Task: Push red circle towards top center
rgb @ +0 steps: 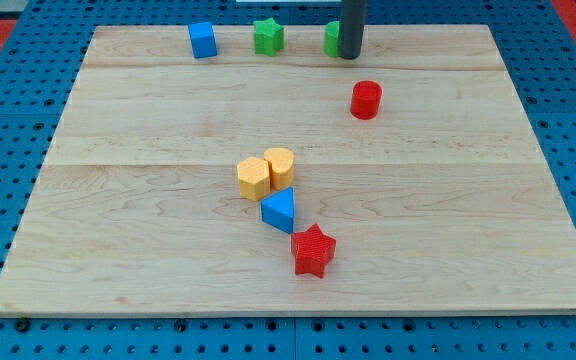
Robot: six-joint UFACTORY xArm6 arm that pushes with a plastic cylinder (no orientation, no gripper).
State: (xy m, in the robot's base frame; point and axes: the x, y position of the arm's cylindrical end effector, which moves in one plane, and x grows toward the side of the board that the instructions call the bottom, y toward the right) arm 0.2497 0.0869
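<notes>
The red circle (pixel 366 100) is a short red cylinder on the wooden board (pixel 148 230), right of centre in the upper part. My tip (pixel 350 56) is at the view's top, just above and slightly left of the red circle, with a gap between them. The rod partly hides a green block (pixel 334 39) right behind it, whose shape I cannot make out.
A blue cube (pixel 203 40) and a green star (pixel 268 36) stand along the top edge. Near the centre sit a yellow hexagon (pixel 253 178) and a yellow heart-like block (pixel 280 166), touching. Below them lie a blue triangle (pixel 279 211) and a red star (pixel 313 250).
</notes>
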